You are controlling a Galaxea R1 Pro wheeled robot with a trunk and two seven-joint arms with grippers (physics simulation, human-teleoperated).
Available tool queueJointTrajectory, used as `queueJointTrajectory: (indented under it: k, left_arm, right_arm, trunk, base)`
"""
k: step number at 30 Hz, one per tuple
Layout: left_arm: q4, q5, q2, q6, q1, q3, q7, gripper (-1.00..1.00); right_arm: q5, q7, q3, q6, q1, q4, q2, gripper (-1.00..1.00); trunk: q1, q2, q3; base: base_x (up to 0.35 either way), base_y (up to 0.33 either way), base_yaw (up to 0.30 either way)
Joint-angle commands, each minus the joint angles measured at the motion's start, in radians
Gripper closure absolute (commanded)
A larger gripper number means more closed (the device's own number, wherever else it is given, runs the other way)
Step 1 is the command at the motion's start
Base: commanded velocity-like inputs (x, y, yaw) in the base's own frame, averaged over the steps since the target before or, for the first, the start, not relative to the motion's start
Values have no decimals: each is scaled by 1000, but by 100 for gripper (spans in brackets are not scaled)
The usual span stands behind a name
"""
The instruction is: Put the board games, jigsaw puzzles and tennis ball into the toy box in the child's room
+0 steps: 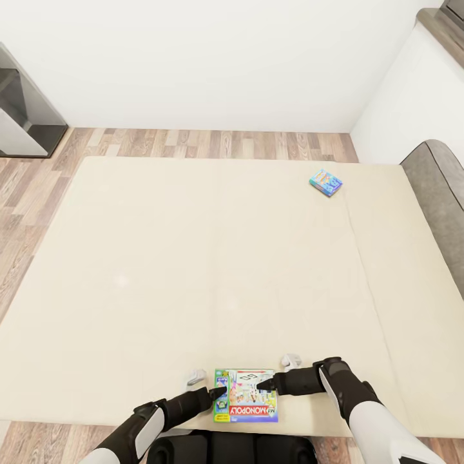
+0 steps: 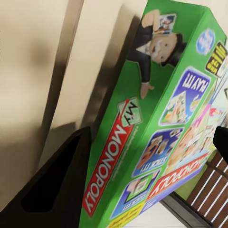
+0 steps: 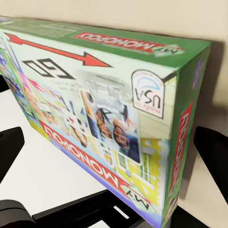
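A green Monopoly board game [image 1: 246,396] lies flat at the bed's near edge, right in front of me. My left gripper [image 1: 206,384] straddles its left side and stands open. One dark finger rests over the box and the other sits beside it on the bed. My right gripper [image 1: 277,374] is open too, straddling the box's upper right corner. In the left wrist view the Monopoly box [image 2: 156,123] fills the space between the fingers. The right wrist view shows the Monopoly box [image 3: 104,109] between two wide-apart fingers. A small blue board game [image 1: 325,182] lies far across the bed, toward the right.
The cream bed [image 1: 161,270] spans most of the head view. Wooden floor [image 1: 193,142] runs behind it up to a white wall. A grey padded headboard [image 1: 441,193] borders the bed's right side. Dark furniture [image 1: 22,109] stands at the far left.
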Motion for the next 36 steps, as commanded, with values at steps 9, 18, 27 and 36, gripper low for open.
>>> queueJointTrajectory:
  k: [9, 18, 27, 36]
  left_arm:
    - [0, 8, -12, 11, 0, -15, -1, -100]
    - [-1, 8, -12, 10, 0, -17, -1, -100]
    - [-5, 6, -7, -93, 12, -16, -3, -100]
    - [-4, 5, 3, -154, 22, -14, -4, -100]
  right_arm:
    - [-5, 10, -4, 5, 2, -1, 27, -100]
    - [-5, 12, -2, -4, 8, -1, 38, -100]
    - [-3, 12, -2, -18, 10, -1, 42, -100]
    - [-3, 12, -2, -21, 10, -1, 42, -100]
  trunk:
    - [0, 0, -1]
    - [0, 0, -1]
    - [0, 0, -1]
    - [0, 0, -1]
  base:
    - [0, 0, 0]
    - [0, 0, 0]
    - [0, 0, 0]
    - [0, 0, 0]
